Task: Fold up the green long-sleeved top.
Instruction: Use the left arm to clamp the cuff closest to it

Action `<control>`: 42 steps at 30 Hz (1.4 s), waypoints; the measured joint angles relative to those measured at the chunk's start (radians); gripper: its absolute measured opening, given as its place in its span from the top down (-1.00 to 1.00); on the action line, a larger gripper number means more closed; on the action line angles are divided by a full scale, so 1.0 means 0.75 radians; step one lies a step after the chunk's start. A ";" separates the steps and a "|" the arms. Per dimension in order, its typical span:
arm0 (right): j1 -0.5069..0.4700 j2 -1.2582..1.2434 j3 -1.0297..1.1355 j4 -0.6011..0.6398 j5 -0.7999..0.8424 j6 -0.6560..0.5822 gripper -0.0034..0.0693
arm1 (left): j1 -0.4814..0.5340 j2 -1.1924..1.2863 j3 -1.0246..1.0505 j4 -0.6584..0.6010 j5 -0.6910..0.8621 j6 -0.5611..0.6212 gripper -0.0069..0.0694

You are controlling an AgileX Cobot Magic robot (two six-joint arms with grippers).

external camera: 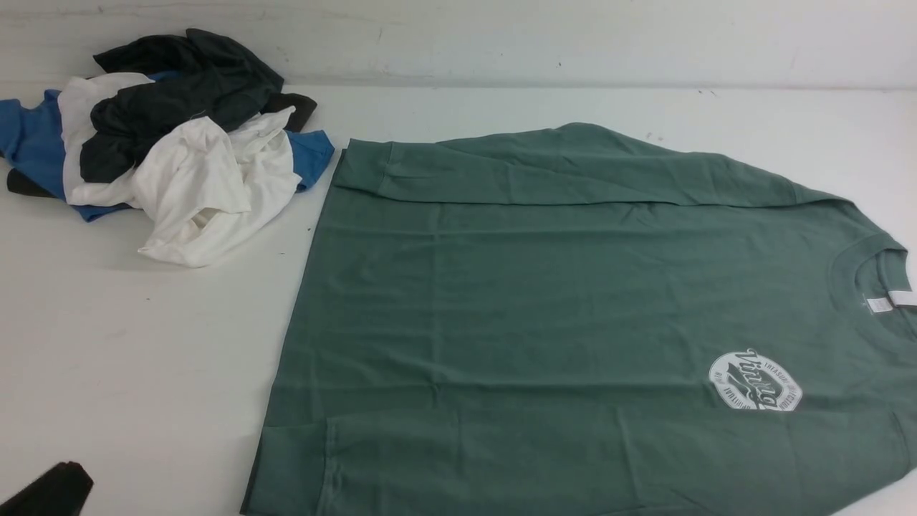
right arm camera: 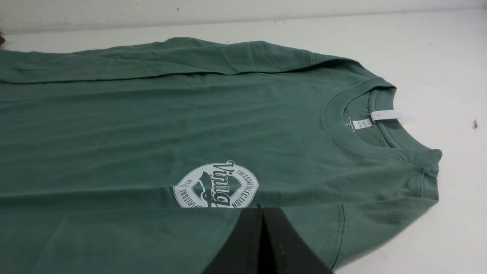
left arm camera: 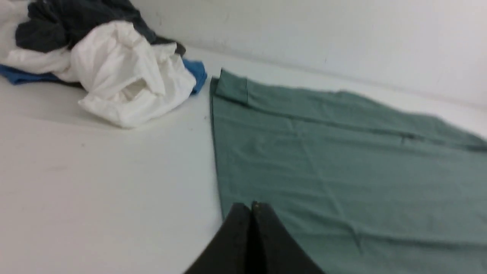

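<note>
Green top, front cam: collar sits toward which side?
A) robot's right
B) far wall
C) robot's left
A: the green long-sleeved top has its ribbed collar and white neck tag at the robot's right, hem near the clothes pile on the left.
</note>
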 joint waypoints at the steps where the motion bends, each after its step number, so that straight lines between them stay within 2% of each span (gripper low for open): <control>1: 0.000 0.000 0.000 0.000 0.000 0.000 0.95 | 0.000 0.000 0.000 -0.029 -0.038 0.000 0.86; 10: 0.001 0.000 0.002 0.029 -0.022 0.013 0.95 | 0.000 0.000 0.000 -0.321 -0.375 -0.005 0.86; 12: 0.003 0.000 0.014 0.141 -0.097 0.060 0.95 | 0.000 0.000 0.000 -0.365 -0.466 -0.033 0.86; 16: 0.003 0.000 0.015 0.531 -0.325 0.206 0.95 | 0.000 0.000 -0.042 -0.390 -0.642 -0.122 0.86; 21: 0.003 0.000 0.015 0.740 -0.506 0.221 0.95 | 0.000 0.008 -0.247 -0.380 -0.643 -0.151 0.86; 25: 0.003 0.000 0.015 0.778 -0.640 0.222 0.95 | 0.000 0.130 -0.458 -0.369 -0.495 -0.041 0.86; 27: 0.003 0.000 0.015 0.784 -0.723 0.224 0.95 | 0.000 0.230 -0.556 -0.359 -0.332 0.054 0.86; 29: 0.005 0.000 0.003 0.776 -0.758 0.227 0.95 | 0.000 0.444 -0.707 -0.338 -0.058 0.201 0.86; 33: 0.027 0.001 -0.240 0.590 -0.459 0.208 0.95 | -0.001 0.860 -0.945 -0.254 0.457 0.337 0.86; 38: 0.030 0.171 -0.656 0.318 -0.016 0.149 0.95 | -0.002 1.278 -1.089 -0.085 0.808 0.347 0.86; 39: 0.030 0.236 -0.736 0.277 0.079 0.136 0.95 | -0.002 1.355 -1.107 -0.050 0.859 0.347 0.86; 40: 0.030 0.250 -0.736 0.270 0.079 0.133 0.95 | -0.002 1.370 -1.110 -0.044 0.868 0.347 0.86; 42: 0.030 0.424 -0.926 0.202 0.330 0.071 0.95 | -0.002 1.538 -1.138 0.028 0.953 0.338 0.86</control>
